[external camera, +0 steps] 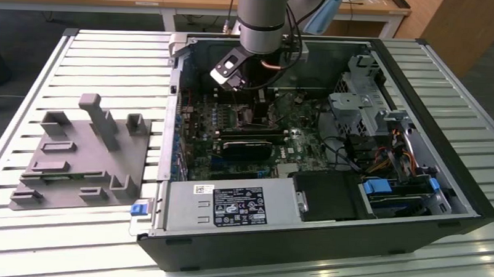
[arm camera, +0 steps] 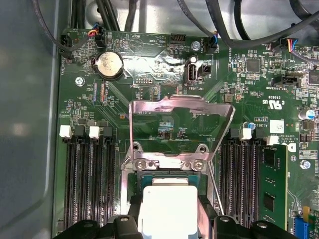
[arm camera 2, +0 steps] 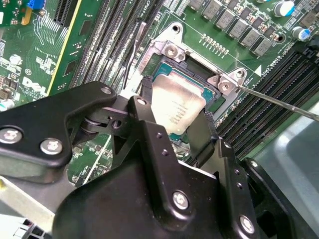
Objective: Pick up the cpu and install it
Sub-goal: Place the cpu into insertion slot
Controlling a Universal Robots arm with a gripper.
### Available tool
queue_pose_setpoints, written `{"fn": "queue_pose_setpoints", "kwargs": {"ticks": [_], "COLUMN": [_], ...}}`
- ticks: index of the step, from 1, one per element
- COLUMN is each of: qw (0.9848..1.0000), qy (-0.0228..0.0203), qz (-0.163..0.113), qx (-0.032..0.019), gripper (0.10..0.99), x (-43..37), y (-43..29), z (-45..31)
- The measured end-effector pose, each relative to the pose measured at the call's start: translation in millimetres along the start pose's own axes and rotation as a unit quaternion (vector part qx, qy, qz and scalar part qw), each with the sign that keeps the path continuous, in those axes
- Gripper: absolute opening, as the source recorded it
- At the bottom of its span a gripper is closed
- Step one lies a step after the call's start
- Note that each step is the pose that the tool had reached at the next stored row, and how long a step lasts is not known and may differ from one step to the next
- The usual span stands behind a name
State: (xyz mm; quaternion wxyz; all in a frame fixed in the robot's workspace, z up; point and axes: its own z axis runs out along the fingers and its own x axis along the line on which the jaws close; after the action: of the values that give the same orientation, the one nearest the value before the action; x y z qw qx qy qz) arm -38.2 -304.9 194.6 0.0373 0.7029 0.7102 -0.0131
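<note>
Gripper (arm camera 2: 173, 118) nearest, open around the cpu (arm camera 2: 177, 102) at two opposite edges. Cpu sits in the open socket (arm camera 2: 160, 73) (retention frame (arm camera: 182, 105) raised), upper centre of the exterior view, inside the computer case (external camera: 309, 248).

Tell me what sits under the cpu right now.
The open socket, its metal frame flipped up. The cpu, between the open fingers, covers the socket's contacts, so seating cannot be judged.
</note>
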Motion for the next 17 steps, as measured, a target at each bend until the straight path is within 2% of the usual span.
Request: {"fn": "queue_pose_setpoints", "kwargs": {"ticks": [3,4,10,14,16,17], "qw": [1.0000,1.0000,1.0000,1.0000,1.0000,1.0000], "qy": [0.0007,0.0005,0.0002,0.0000,-0.0003,-0.0007], "qz": [0.000,0.000,0.000,0.000,0.000,0.000], "qx": [-0.0005,-0.0003,-0.0001,-0.0001,-0.0001,-0.0001], "gripper": [0.537,0.600,0.600,0.600,0.588,0.525], "x": [0.3,0.2,0.2,-0.1,-0.3,-0.4], "y": [0.2,0.1,0.0,0.2,0.3,0.3], "z": [0.5,0.4,0.1,-3.5,-6.5,-7.8]}}
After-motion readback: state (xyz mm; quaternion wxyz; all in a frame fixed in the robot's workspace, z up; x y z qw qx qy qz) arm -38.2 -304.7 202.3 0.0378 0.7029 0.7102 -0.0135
